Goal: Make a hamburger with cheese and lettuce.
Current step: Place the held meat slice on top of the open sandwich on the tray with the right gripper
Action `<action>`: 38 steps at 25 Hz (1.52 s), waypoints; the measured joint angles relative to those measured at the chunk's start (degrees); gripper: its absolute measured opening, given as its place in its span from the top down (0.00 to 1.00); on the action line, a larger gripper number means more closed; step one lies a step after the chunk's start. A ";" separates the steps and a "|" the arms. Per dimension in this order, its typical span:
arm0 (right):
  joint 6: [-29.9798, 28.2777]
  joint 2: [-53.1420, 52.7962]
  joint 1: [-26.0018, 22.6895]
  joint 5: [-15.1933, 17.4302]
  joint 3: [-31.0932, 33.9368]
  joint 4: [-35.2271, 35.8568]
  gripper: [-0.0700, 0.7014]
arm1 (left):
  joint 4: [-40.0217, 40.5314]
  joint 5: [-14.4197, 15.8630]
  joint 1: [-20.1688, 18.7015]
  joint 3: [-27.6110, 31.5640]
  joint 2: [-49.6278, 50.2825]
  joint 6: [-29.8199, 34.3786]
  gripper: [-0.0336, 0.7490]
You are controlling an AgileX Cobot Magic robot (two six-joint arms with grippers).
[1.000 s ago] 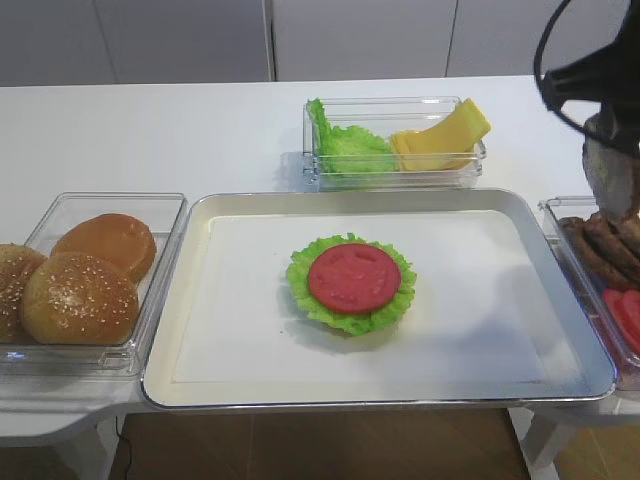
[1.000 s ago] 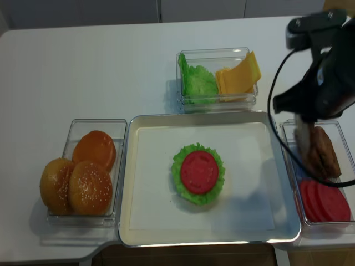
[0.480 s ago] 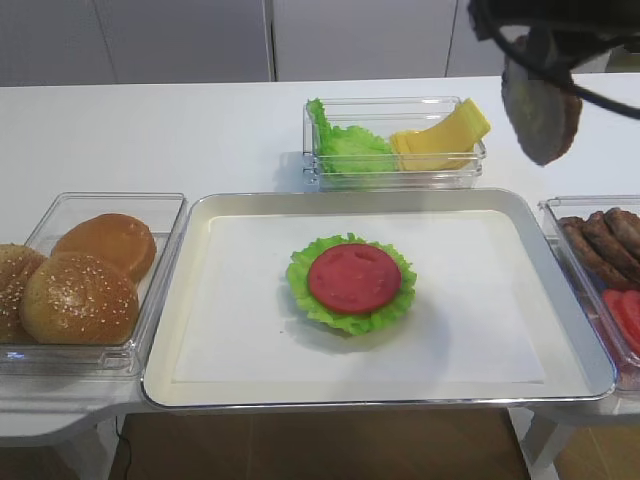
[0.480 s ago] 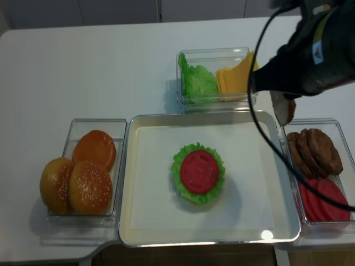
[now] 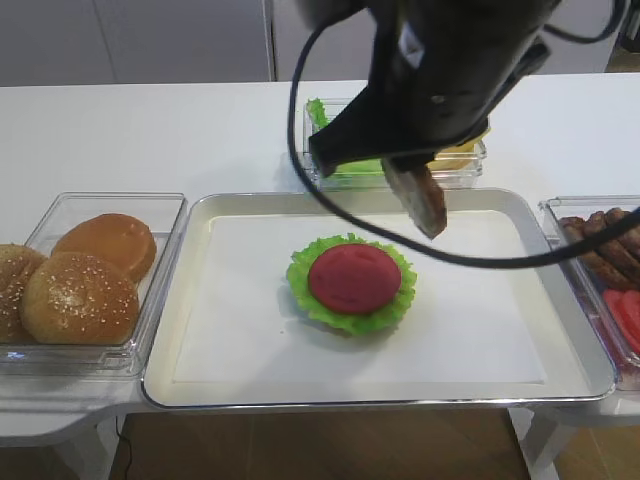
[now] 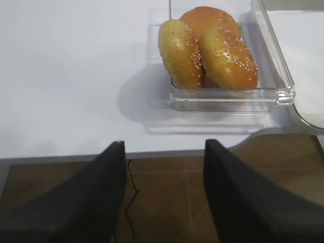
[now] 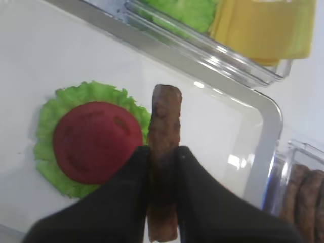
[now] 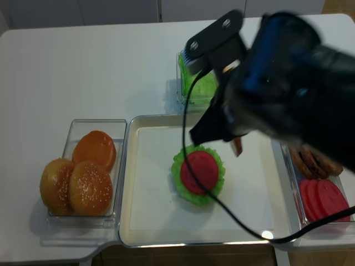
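Observation:
The hamburger [image 5: 352, 280] is a low stack on the tray: a frilly lettuce leaf [image 7: 50, 116] topped by a red disc [image 7: 96, 142]. My right gripper [image 7: 163, 152] is shut on a brown patty [image 7: 165, 121], held on edge above the tray just right of the stack. The patty [image 5: 426, 200] hangs below the right arm [image 5: 440, 70]. Loose lettuce [image 5: 322, 118] and cheese [image 7: 263, 25] slices lie in the clear box behind the tray, partly hidden by the arm. My left gripper [image 6: 164, 147] is open and empty, off the table's front edge near the buns [image 6: 207, 48].
The metal tray [image 5: 250, 205] fills the table's middle. A clear box of sesame buns [image 5: 80, 280] stands to its left. At the right, a box holds more patties [image 8: 313, 160] and red slices [image 8: 327, 199]. The right arm's cable [image 5: 480, 262] hangs over the tray.
The right arm has lifted the patty out of the right-hand box and carried it left over the tray, to beside the stack. The stack has not moved.

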 joint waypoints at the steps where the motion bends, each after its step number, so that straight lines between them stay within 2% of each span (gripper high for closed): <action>1: 0.06 1.04 0.56 -0.44 0.00 -0.02 0.76 | 0.00 0.00 0.00 0.00 0.00 0.00 0.48; 4: 0.06 3.58 1.14 -1.89 0.00 -0.27 0.76 | 0.00 0.00 0.00 0.00 0.00 0.00 0.48; 14: 0.14 6.00 1.28 -3.49 0.00 -0.99 0.76 | 0.00 0.00 0.00 0.00 0.00 0.00 0.48; 38: -1.30 10.29 1.28 -2.69 -0.02 -1.02 0.77 | 0.00 0.00 0.00 0.00 0.00 0.00 0.48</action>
